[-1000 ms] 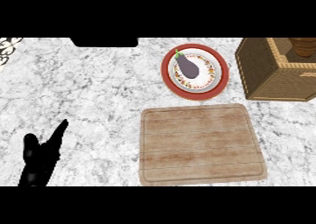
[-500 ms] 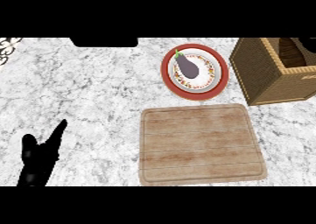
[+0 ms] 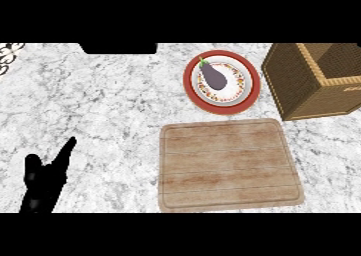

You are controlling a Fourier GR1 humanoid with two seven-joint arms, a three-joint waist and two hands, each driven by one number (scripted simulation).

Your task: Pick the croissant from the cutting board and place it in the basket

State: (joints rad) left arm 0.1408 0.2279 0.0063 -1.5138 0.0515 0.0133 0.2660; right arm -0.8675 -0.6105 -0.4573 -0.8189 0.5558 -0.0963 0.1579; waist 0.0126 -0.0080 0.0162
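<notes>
Cutting board (image 3: pixel 227 167) and basket (image 3: pixel 316 80) on the marble counter

The cutting board is a pale wooden slab with rounded corners and plank lines running across it; it lies flat at the lower middle of the view, its top bare (no croissant shows on it or anywhere else in the view). The basket is a square, tan wicker box with an open top, standing upright at the upper right, just beyond the board's far right corner and apart from it; its inside is in shadow.
</notes>
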